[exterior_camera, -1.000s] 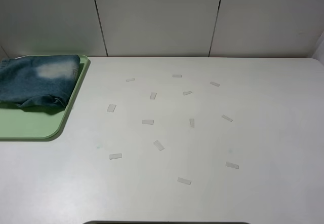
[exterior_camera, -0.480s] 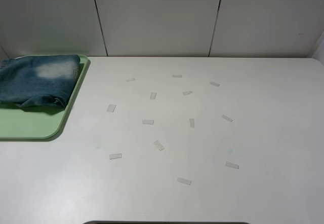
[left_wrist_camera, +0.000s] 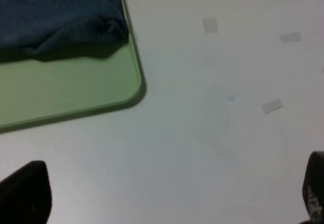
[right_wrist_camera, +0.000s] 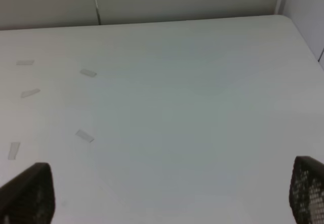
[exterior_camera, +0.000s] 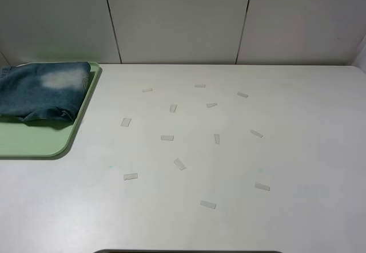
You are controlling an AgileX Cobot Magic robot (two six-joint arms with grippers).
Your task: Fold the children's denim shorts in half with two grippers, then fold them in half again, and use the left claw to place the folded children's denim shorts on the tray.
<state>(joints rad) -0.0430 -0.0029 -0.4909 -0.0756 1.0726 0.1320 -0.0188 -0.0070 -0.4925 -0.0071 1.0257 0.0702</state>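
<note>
The folded denim shorts (exterior_camera: 43, 91) lie on the pale green tray (exterior_camera: 34, 141) at the far left of the table, with a pale faded patch on top. They also show in the left wrist view (left_wrist_camera: 55, 16) on the tray (left_wrist_camera: 71, 89). Neither arm shows in the exterior high view. My left gripper (left_wrist_camera: 167, 196) is open and empty over bare table, well apart from the tray's corner. My right gripper (right_wrist_camera: 162, 193) is open and empty over the right part of the table.
Several small pale tape strips (exterior_camera: 167, 138) are stuck across the middle of the white table (exterior_camera: 297, 150). A panelled grey wall (exterior_camera: 183, 18) stands along the table's far edge. The table's right edge shows in the right wrist view (right_wrist_camera: 298, 31).
</note>
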